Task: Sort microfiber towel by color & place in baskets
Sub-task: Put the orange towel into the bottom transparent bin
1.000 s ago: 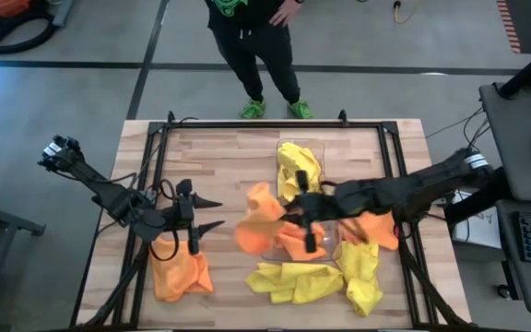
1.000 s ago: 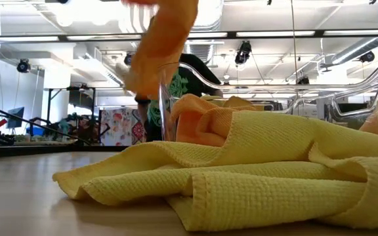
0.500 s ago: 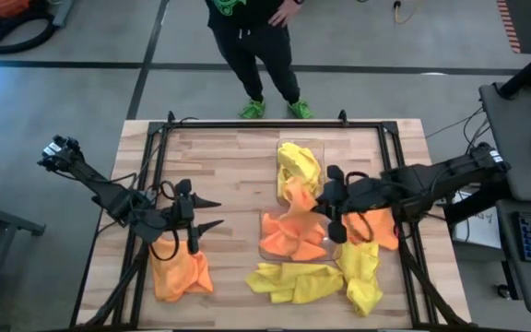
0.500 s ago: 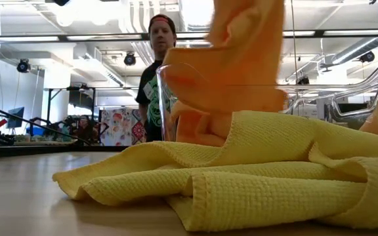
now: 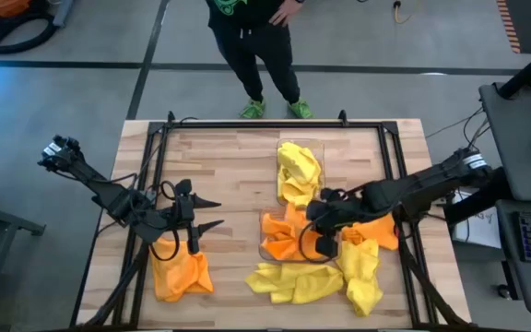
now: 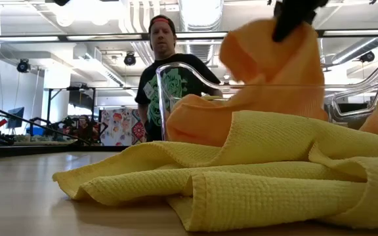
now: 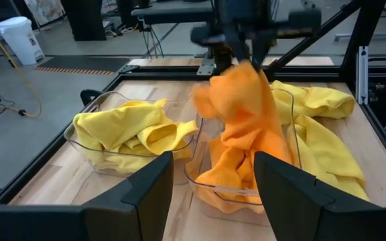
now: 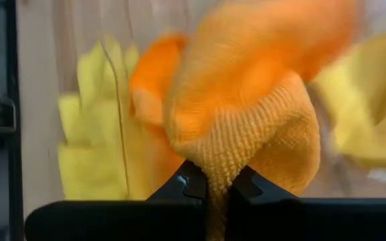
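Two grippers show from above. Since half a second ago the right gripper (image 5: 319,231) has dropped lower over the near clear basket (image 5: 267,254), carrying its orange towel (image 7: 243,107) down until the cloth's lower folds meet the orange pile inside. Its fingers are clenched on a pinched fold of that towel, arm reaching in from three o'clock. At nine o'clock the left gripper (image 5: 212,213) waits unmoved, fingers spread, grasping nothing. Yellow towels (image 5: 299,171) fill the far basket (image 5: 281,152).
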### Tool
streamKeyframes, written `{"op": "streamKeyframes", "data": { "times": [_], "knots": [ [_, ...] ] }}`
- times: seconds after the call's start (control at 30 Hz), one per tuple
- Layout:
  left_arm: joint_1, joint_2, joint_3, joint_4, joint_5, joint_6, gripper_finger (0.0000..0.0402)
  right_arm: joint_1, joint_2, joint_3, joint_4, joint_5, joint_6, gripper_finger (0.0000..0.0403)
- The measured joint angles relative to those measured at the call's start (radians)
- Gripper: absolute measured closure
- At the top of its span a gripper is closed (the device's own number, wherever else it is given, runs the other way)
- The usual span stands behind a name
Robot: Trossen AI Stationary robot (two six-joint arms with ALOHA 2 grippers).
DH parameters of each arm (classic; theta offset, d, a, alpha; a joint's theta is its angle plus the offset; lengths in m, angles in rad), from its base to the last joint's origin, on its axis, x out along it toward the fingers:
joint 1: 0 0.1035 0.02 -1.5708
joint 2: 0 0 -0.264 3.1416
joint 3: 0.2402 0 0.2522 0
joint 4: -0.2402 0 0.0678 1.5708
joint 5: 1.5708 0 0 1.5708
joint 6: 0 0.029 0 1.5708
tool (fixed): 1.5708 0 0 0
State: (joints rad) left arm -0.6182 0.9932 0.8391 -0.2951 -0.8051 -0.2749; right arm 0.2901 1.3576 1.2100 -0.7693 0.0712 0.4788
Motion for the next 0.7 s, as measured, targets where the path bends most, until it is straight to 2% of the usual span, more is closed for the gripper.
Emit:
{"op": "streamKeyframes", "data": {
  "times": [0.33,0.7],
  "knots": [
    [0.001,0.0,0.0,0.001,0.0,0.003,0.021,-0.002,0.173,0.0,0.04,-0.052,0.01,0.0394],
    [0.001,0.0,0.0,0.002,0.0,-0.002,0.021,-0.002,0.314,0.0,0.046,-0.048,0.015,0.0394]
  ]
}}
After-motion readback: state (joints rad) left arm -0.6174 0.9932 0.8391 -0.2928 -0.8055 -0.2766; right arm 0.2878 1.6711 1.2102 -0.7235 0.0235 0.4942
